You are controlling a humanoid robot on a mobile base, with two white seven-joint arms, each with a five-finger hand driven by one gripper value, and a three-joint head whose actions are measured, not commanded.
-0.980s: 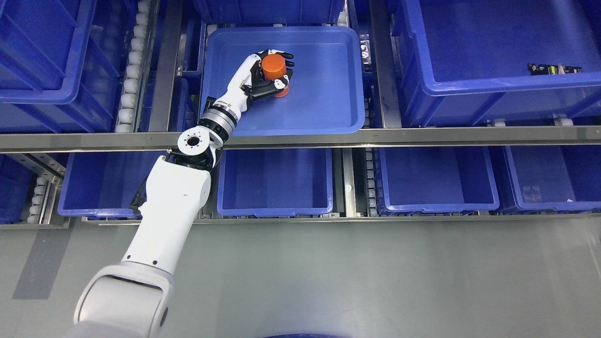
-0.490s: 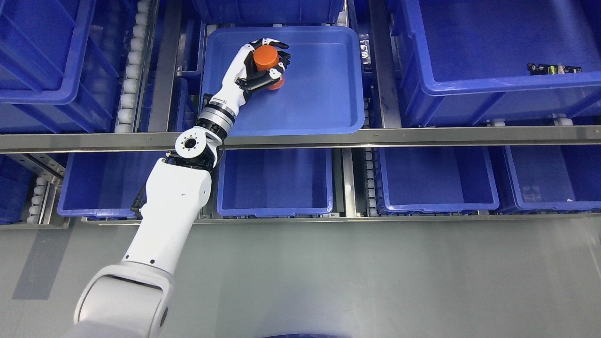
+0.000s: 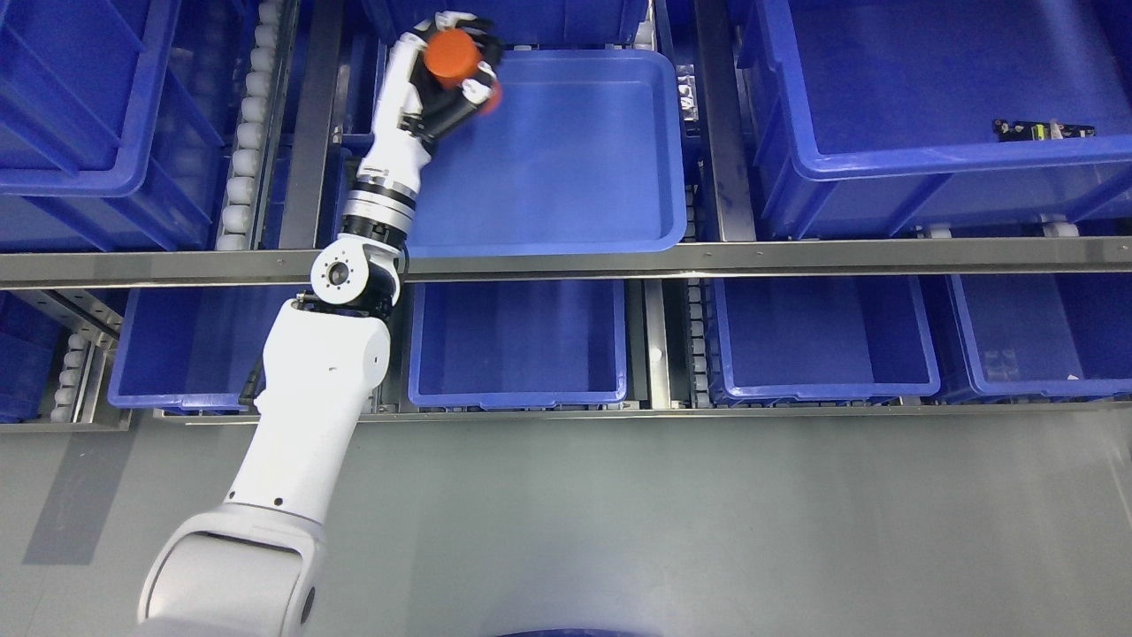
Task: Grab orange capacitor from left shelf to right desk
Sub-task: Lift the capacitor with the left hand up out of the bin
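My left hand [image 3: 455, 66] is shut on the orange capacitor [image 3: 451, 55], a short orange cylinder. It holds the capacitor lifted over the far left corner of the shallow blue tray [image 3: 584, 159] on the upper shelf level. The white left arm reaches up from the lower left, past the steel shelf rail [image 3: 707, 257]. My right hand is not in view.
Deep blue bins [image 3: 517, 341] line the lower shelf level, and a large blue bin [image 3: 929, 106] at the upper right holds a small circuit board [image 3: 1044, 130]. White rollers [image 3: 248, 124] run beside the tray on the left. Grey floor lies below the shelf.
My left hand has lifted the orange capacitor off the tray floor and carried it up and to the left, from the tray's middle to its far left corner.
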